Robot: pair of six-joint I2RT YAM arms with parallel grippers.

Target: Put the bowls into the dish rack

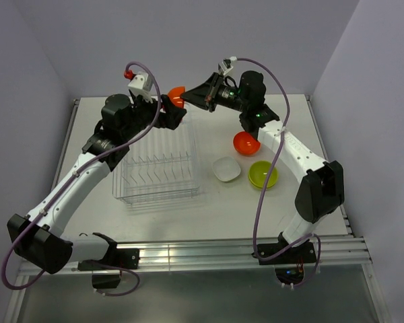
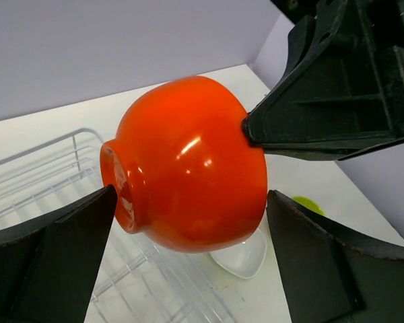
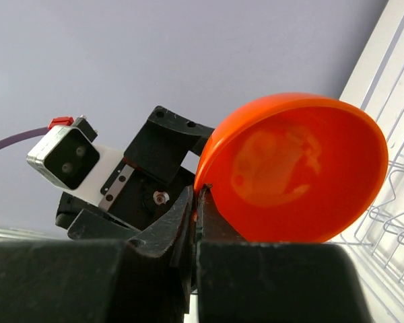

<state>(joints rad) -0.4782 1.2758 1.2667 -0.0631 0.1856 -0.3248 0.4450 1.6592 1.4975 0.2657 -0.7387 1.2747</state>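
Dish rack [image 1: 158, 168] bowl-free beneath left end effector [image 1: 170, 108], spread around orange bowl [image 2: 188, 168] rim-clamped by right end effector [image 3: 196, 196]; three bowls [image 1: 226, 169] unloaded on desk [image 1: 209, 215].

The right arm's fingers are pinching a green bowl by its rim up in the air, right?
Not quite. The bowl is orange, not green. The right wrist view shows the right fingers pinching the orange bowl by its rim, up in the air. The green bowl sits on the table.
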